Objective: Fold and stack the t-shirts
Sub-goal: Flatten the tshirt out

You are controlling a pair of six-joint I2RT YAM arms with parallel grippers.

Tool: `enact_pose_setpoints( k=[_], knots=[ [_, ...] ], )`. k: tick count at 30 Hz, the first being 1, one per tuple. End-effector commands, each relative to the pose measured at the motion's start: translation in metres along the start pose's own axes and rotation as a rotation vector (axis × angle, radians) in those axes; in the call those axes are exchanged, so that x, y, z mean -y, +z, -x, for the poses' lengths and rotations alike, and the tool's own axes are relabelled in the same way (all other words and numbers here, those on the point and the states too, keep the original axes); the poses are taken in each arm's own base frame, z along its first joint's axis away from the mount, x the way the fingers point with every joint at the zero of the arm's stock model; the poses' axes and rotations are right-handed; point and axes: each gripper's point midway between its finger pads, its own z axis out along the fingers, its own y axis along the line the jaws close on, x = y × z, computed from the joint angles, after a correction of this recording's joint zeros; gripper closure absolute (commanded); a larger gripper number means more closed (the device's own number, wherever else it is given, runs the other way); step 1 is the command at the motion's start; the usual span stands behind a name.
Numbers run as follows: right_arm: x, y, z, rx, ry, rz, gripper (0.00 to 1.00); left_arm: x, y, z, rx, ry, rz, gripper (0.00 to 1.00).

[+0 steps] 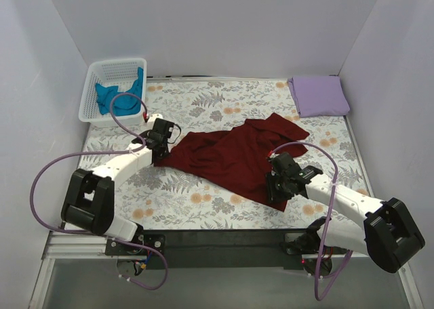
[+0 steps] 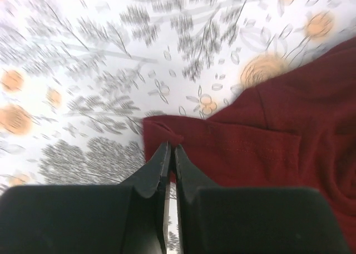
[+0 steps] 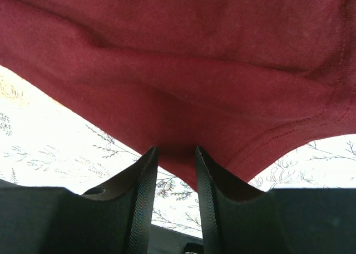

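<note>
The maroon t-shirt (image 1: 230, 156) lies crumpled and spread across the middle of the floral cloth. My left gripper (image 1: 161, 150) is at its left corner. In the left wrist view the left gripper (image 2: 169, 151) is shut, pinching the shirt's (image 2: 278, 137) corner. My right gripper (image 1: 277, 187) is at the shirt's near right edge. In the right wrist view the right gripper (image 3: 175, 154) is part open at a hemmed fold of the shirt (image 3: 178, 59), low over the cloth. The lavender t-shirt (image 1: 319, 95) lies folded at the far right. The teal t-shirt (image 1: 119, 92) sits bunched in the basket.
The white lattice basket (image 1: 90, 99) stands at the far left corner. The floral grey and orange cloth (image 1: 176, 194) covers the table. White walls enclose the left, back and right sides. Purple cables loop from both arms.
</note>
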Motion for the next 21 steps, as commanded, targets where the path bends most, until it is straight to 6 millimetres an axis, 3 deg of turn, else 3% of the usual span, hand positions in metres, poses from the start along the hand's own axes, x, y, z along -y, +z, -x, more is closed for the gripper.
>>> enact_pose_setpoints(
  k=[1,7,11,14,17,18,20,21],
  knots=[
    [0.019,0.006,-0.012,-0.042,0.025,-0.092,0.61,-0.017,-0.032,0.076,0.247,0.057,0.024,1.0],
    [0.027,0.011,-0.019,-0.092,0.038,-0.132,0.63,-0.04,-0.073,0.151,0.514,0.133,0.044,1.0],
    [0.031,0.011,-0.018,-0.088,0.046,-0.155,0.64,-0.053,-0.101,0.179,0.674,0.115,0.026,1.0],
    [0.034,0.01,-0.016,-0.077,0.055,-0.171,0.64,-0.068,-0.112,0.173,0.78,-0.015,-0.008,1.0],
    [0.035,0.009,-0.015,-0.072,0.059,-0.175,0.64,-0.089,-0.099,0.145,0.758,-0.285,-0.031,0.96],
    [0.034,0.009,-0.015,-0.074,0.056,-0.173,0.64,-0.094,-0.083,0.122,0.685,-0.317,-0.014,0.96],
    [0.034,0.008,-0.015,-0.075,0.058,-0.171,0.64,-0.104,-0.07,0.1,0.621,-0.491,-0.001,0.91],
    [0.034,0.008,-0.015,-0.074,0.057,-0.17,0.64,-0.107,-0.059,0.08,0.555,-0.518,0.022,0.9]
  ],
)
